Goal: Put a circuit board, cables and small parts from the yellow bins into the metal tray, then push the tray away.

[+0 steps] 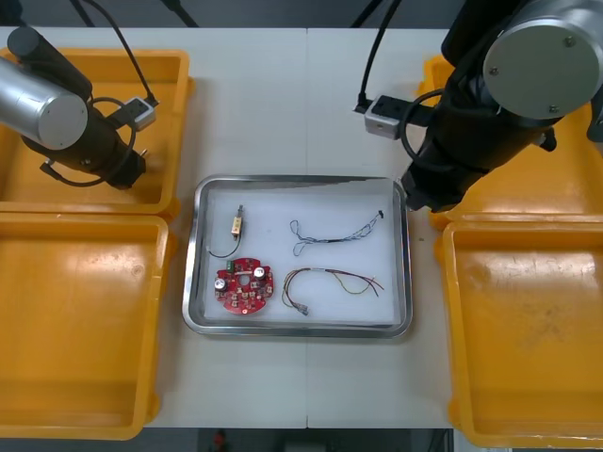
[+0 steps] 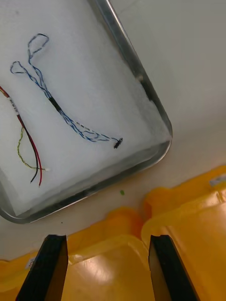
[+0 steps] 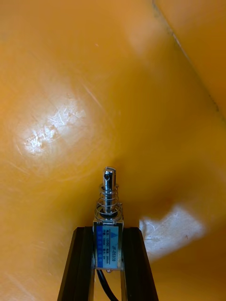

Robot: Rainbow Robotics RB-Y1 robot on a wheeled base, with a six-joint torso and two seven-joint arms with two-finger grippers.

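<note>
Metal tray (image 1: pixel 297 330) holding circuit board (image 1: pixel 243 286), cables (image 2: pixel 56 104) (small metal part (image 1: pixel 238 223) too)

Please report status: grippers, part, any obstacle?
Left gripper shut on small metal part, over far left yellow bin. Right gripper open, near metal tray corner. Path looks free.

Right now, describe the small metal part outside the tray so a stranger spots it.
Start at the far yellow bin on the robot's left, where the left gripper hangs. Its fingers are shut on the small metal part: a blue-labelled block with spring and shiny pin. Unlike the similar part lying in the metal tray, near the red circuit board, it is clamped between black fingers.
</note>
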